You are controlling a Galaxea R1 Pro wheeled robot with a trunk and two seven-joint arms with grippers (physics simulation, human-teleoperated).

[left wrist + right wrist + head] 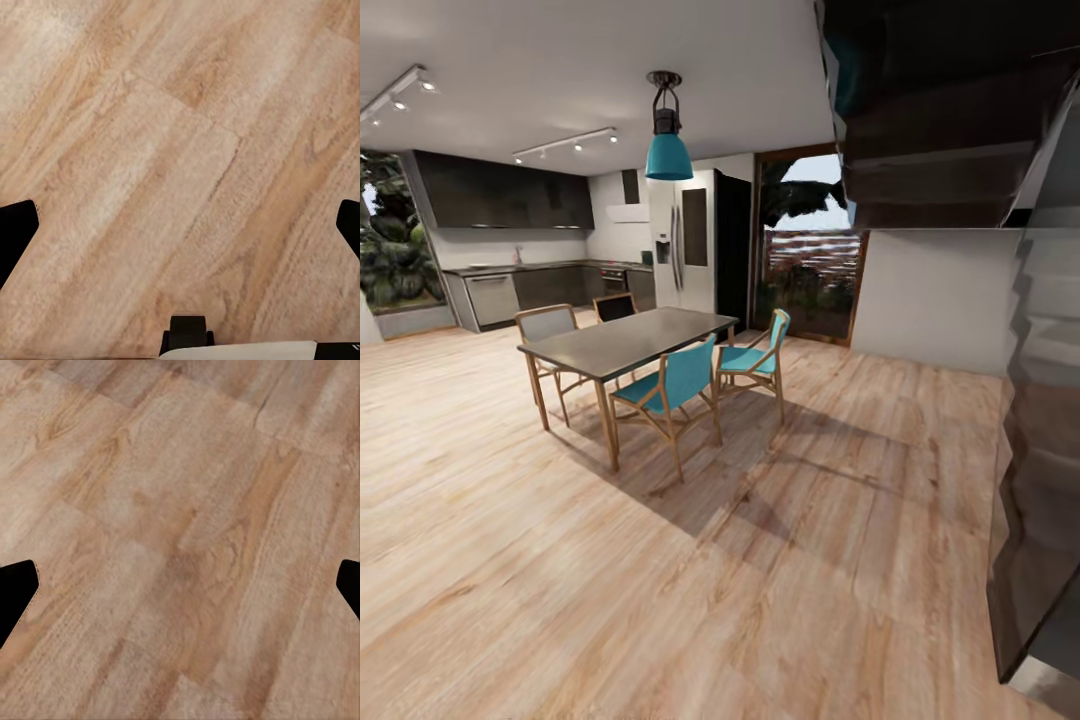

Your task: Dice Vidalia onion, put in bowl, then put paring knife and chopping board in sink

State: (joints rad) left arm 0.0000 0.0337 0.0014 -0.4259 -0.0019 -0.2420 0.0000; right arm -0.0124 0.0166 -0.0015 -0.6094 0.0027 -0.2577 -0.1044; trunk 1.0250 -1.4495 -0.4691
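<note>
The kitchen (510, 200) lies far off at the back left of the head view, with black upper cabinets and a grey countertop (520, 268). At this distance the sink is too small to make out. The Vidalia onion, chopping board, paring knife and bowl are out of view. In the left wrist view my left gripper (180, 229) is open over pale wood floor, its dark fingertips (15, 232) far apart. My right gripper (180, 589) is open too, above bare floor planks, with nothing between its fingertips (15, 589).
A dark dining table (630, 340) with teal chairs (670, 385) stands between me and the kitchen. A teal pendant lamp (668, 150) hangs above it. A fridge (685, 240) stands behind, and a dark stepped structure (1040, 400) looms close on the right. Wood floor (660, 580) stretches ahead.
</note>
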